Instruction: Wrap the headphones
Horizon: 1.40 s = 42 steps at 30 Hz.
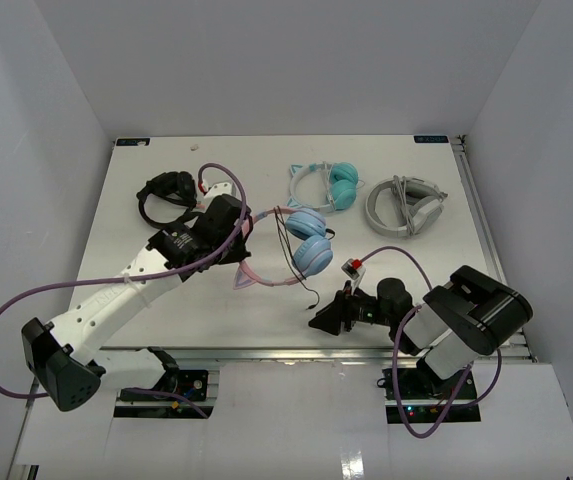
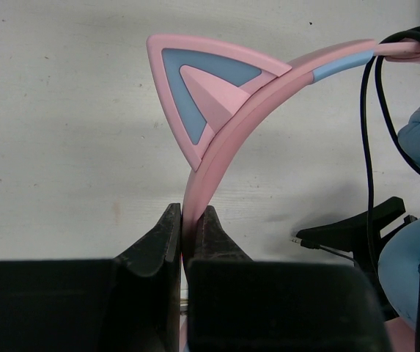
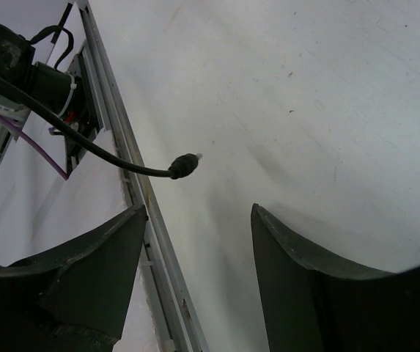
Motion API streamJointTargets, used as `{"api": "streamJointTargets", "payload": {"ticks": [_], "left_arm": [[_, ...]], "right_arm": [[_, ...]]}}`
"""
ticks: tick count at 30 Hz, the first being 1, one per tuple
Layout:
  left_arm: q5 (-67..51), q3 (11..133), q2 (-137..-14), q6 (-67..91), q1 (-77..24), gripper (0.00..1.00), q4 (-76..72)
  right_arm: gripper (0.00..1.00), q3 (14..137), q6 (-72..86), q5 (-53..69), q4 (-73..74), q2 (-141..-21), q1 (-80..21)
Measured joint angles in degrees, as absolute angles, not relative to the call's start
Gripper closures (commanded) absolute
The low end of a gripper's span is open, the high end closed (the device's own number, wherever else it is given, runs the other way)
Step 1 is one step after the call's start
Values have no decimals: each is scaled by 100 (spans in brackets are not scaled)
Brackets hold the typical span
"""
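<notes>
The headphones [image 1: 306, 245] are pictured mid-table [image 1: 266, 160], their pink headband [image 2: 268, 81] clamped by the left pincer [image 2: 190, 220]. The right pincer [image 3: 199, 216] is held apart near the front edge.

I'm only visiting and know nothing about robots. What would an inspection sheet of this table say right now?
Surface: white table.
Job's things: pink headphones held up over mid-table; thin black cable trails toward the near edge.
Clutter: teal headphones and grey-white headphones at the back; black headphones far left.
Grippers: left gripper shut on the pink headband; right gripper open, holding nothing.
Cables: purple cables loop along both arms.
Surroundings: plain white walls.
</notes>
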<state>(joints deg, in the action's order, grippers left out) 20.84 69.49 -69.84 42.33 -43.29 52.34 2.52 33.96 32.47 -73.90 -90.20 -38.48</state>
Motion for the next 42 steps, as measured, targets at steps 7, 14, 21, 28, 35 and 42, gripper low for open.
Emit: {"api": "streamJointTargets", "payload": {"ticks": [7, 14, 21, 28, 35, 42], "left_arm": [[2123, 6949, -6764, 4255, -4327, 100, 5110], [2211, 6949, -6613, 4314, -4327, 100, 5052], [2412, 6949, -6538, 4345, -4327, 100, 4990], [2410, 6949, -6344, 4356, -4327, 100, 4858], [2290, 6850, -6272, 4355, -4327, 100, 4760], [2219, 6679, -6246, 4356, -4327, 100, 4746]], "right_arm": [[41, 256, 4035, 3216, -7455, -8712, -3848], [43, 548, 4736, 3212, -7492, -8836, -3962], [43, 658, 5199, 3292, -7501, -8829, -4016], [43, 820, 5236, 3273, -7503, -8839, -4025], [45, 1438, 5384, 3255, -7516, -9449, -4025], [43, 1487, 5375, 3238, -7512, -9452, -4025]]}}
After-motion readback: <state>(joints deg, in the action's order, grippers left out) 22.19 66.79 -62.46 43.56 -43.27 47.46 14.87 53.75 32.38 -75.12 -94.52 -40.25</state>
